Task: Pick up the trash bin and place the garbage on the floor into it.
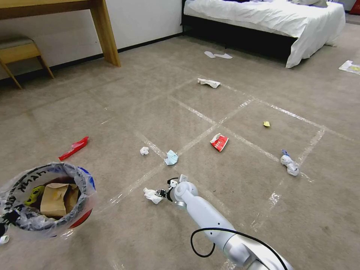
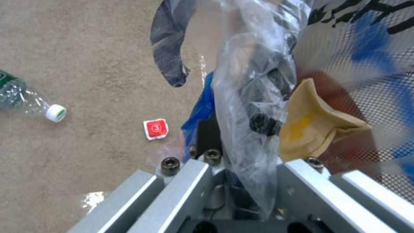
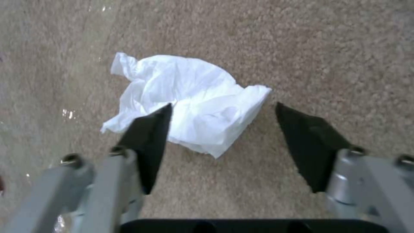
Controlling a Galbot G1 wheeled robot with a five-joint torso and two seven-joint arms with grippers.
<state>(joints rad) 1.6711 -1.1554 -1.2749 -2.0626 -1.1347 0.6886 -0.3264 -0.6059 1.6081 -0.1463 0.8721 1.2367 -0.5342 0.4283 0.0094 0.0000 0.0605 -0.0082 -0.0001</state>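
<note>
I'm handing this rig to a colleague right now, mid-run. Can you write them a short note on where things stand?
Left gripper: shut on the trash bin, clamping its rim and plastic liner, bin at the robot's left.
Right gripper: open, low over the carpet, fingers straddling a crumpled white tissue, not yet closed on it.
Done: a brown paper bag and a yellow-green scrap are in the bin.
Left on the floor: this tissue, a smaller tissue, light-blue mask, red wrapper, red packet, yellow scrap, far tissue, white wad, plastic bottle, small red sachet.
</note>
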